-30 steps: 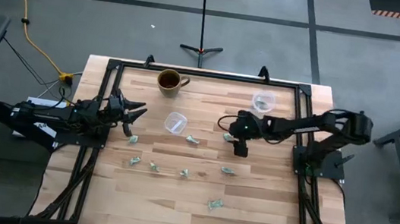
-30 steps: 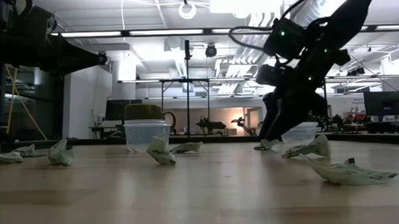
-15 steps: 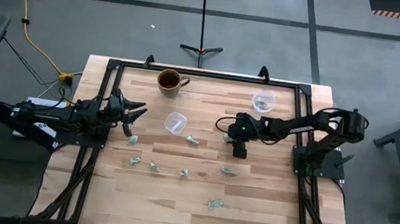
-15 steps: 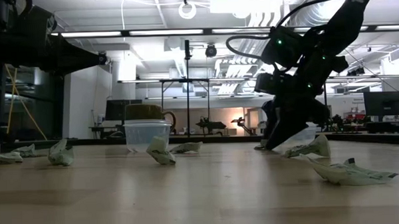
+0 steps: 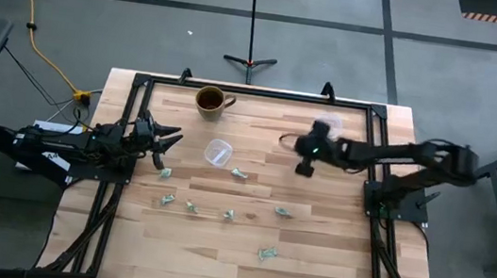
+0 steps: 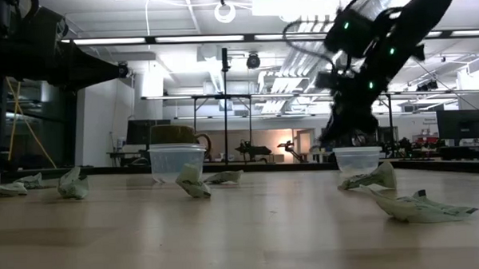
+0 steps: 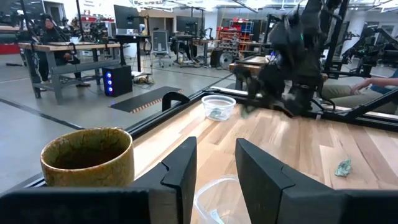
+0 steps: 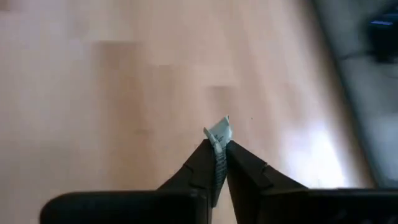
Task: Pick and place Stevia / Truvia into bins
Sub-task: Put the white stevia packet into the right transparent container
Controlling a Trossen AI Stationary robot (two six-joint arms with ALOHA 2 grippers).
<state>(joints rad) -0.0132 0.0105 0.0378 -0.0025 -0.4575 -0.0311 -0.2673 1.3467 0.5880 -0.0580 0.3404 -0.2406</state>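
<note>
Packet (image 8: 218, 132) in the air now! The right gripper (image 5: 305, 168) has come up off the wood since half a second ago, its fingers (image 8: 203, 163) clenched on one Stevia / Truvia sachet, and it is swinging toward the far clear cup (image 6: 358, 158); the spot it left on that cup's side of the worktop (image 5: 329, 253) is now bare. That reads as pick done, drop next, with the cup already holding one sachet in the left wrist view.

The left gripper (image 7: 214, 163) waits near the second clear cup (image 5: 218, 151), fingers apart, empty.

Seven loose packets (image 5: 238, 173) lie scattered on pale wood planks below the mug. Beyond: a grey floor, a yellow cable (image 5: 27, 7), a stand (image 5: 249, 60), lab benches behind.
</note>
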